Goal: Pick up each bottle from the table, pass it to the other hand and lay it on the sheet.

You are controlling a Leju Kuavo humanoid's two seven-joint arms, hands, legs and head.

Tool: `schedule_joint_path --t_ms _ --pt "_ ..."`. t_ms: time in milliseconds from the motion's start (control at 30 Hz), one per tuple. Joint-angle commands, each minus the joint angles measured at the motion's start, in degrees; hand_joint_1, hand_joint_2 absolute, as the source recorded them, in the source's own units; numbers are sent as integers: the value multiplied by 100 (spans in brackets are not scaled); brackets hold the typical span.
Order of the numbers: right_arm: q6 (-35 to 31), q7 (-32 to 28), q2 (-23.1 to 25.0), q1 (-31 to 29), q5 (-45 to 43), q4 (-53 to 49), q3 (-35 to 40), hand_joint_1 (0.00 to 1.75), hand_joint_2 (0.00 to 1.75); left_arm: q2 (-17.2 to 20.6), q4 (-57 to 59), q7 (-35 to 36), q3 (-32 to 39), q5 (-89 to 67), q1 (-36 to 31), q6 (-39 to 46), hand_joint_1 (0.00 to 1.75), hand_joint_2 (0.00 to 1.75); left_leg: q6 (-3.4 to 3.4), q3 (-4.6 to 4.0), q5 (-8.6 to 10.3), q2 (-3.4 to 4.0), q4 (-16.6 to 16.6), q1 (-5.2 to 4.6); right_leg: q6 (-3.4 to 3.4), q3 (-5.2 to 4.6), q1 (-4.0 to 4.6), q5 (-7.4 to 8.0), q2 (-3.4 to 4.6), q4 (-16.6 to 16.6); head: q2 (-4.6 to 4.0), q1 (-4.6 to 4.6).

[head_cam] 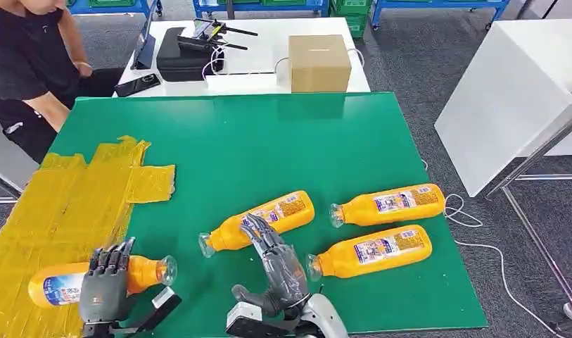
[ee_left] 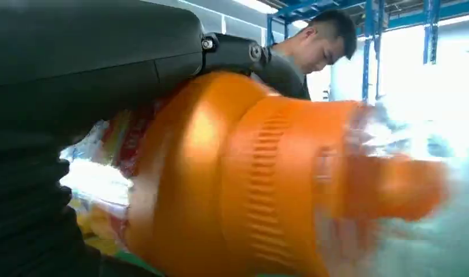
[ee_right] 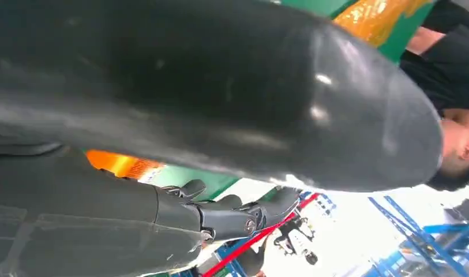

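Head view first: left robot hand (head_cam: 105, 282) over an orange bottle (head_cam: 65, 280) lying on its side, body on the yellow sheet (head_cam: 58, 204), clear cap end poking right past the sheet's edge onto the green counter (head_cam: 269, 141). Right robot hand (head_cam: 276, 264) raised, fingers spread apart, holding nothing, fingertips (head_cam: 253, 227) overlapping the second bottle (head_cam: 262, 220) in the picture; contact impossible to tell. Two more bottles off to the right, far-right bottle (head_cam: 388, 204) and near-right bottle (head_cam: 371, 250), both lying flat, necks pointing left. Beyond the green top, a cardboard box (head_cam: 319, 62) and black case (head_cam: 188, 49) on a white table (head_cam: 262, 67). Seated person (head_cam: 26, 63) at far left. Grey carpet (head_cam: 402, 63) all round.

Left wrist view: up close, orange bottle (ee_left: 232, 184) under the dark fingers (ee_left: 93, 52), cap end blurred.

Right wrist view: thick thumb (ee_right: 220, 86) across the frame, darker fingers (ee_right: 220, 213) stretched out, nothing in them; slivers of green and orange behind.
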Motion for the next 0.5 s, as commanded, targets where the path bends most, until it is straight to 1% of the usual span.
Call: schedule_joint_path --t_ms 33,100,200,300,333,400,433,500 --pt "60 148 -266 -559 85 580 -49 0 0 207 584 -383 18 150 34 -70 0 0 -1 8 3 13 -12 0 3 4 -1 7 11 -10 0 2" --pt "60 148 -266 -559 85 580 -49 0 0 207 584 -383 18 150 34 -70 0 0 0 6 4 17 -15 3 6 1 0 10 15 -15 0 0" --pt "137 401 -284 -814 343 767 -19 0 0 276 866 -608 -229 508 -100 -70 0 0 1 8 3 8 -11 2 5 6 -1 5 5 -10 0 2" --pt "209 404 -268 -924 342 855 -53 0 0 268 802 -626 -303 561 -137 -70 0 0 0 3 7 8 -14 2 6 4 -1 10 4 -15 0 2" --pt "194 519 -278 -1019 494 933 -45 0 0 271 830 -848 -400 940 -148 -70 0 0 -1 1 9 7 -16 2 7 2 -2 12 2 -18 0 2" --pt "299 604 -278 -1257 587 1070 -42 0 0 276 749 -1002 -565 1161 -168 -70 0 0 -1 -1 6 2 -7 -4 5 -1 -4 7 -2 -9 0 2" --pt "382 735 -288 -1397 700 1150 -39 0 0 288 741 -991 -652 1324 -209 -70 0 0 -1 -4 7 3 -6 -2 5 -4 -2 10 -1 -11 0 4" --pt "493 787 -318 -1511 751 1189 -81 0 0 349 685 -963 -860 1554 -212 -70 0 0 -1 -6 7 1 -3 -7 4 -6 -10 8 -3 -5 0 2"
